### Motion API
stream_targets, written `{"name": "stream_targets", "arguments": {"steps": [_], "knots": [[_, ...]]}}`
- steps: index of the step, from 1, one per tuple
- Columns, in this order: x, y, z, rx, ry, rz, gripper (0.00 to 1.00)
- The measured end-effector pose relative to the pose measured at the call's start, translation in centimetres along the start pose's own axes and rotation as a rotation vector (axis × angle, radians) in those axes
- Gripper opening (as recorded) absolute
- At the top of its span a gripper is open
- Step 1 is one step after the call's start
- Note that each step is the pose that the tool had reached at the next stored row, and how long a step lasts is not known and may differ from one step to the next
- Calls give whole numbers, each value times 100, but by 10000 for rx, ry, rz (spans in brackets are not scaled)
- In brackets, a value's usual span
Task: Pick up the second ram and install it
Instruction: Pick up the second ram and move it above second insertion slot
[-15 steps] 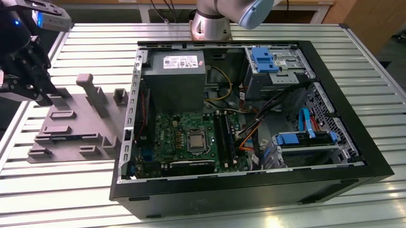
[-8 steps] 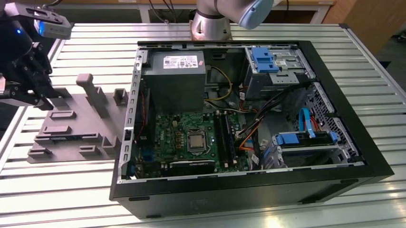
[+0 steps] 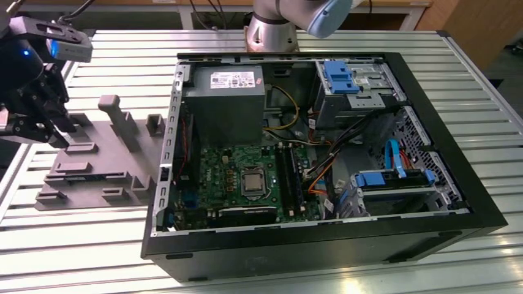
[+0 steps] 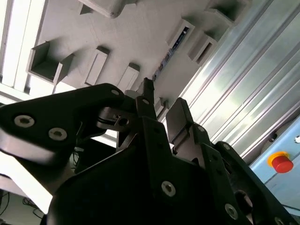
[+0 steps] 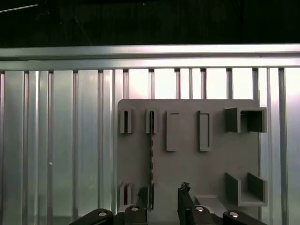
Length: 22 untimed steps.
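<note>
The gripper (image 5: 164,200) sits closest to the lens in both wrist views. Its jaws are spread, with a clear gap between them and nothing pinched. In the exterior view it hangs at the exterior view's far left, above the fixture plate.

The slatted aluminium table (image 3: 106,257) carries all the other items. The open computer case (image 3: 327,248) lies on its side and takes up the middle and the exterior view's right. The green motherboard (image 3: 237,168) is exposed inside it.

The grey fixture plate (image 3: 98,165) lies just beside the case, on the exterior view's left. The second ram (image 5: 151,154) stands on edge in a narrow slot of this plate and shows as a thin dark strip. It is apart from the case and is not in the jaws. One fingertip (image 5: 142,196) appears to be just beside the strip's near end; contact cannot be confirmed.
</note>
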<state>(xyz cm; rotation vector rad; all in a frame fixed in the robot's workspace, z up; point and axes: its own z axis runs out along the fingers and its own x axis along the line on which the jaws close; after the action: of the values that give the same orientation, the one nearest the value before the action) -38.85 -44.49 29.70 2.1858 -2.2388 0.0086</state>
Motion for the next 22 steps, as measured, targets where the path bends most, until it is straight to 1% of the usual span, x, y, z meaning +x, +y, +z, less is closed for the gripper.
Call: {"name": "stream_targets", "arguments": {"steps": [1,4,5,8,12,22], "knots": [[0,16,10,-2,-15,-1,38],[3,60,35,-5,-93,10,38],[6,72,47,-4,-107,16,38],[26,99,102,-4,-111,36,38],[34,116,164,-5,-110,57,38],[34,117,189,-4,-111,57,38]]}}
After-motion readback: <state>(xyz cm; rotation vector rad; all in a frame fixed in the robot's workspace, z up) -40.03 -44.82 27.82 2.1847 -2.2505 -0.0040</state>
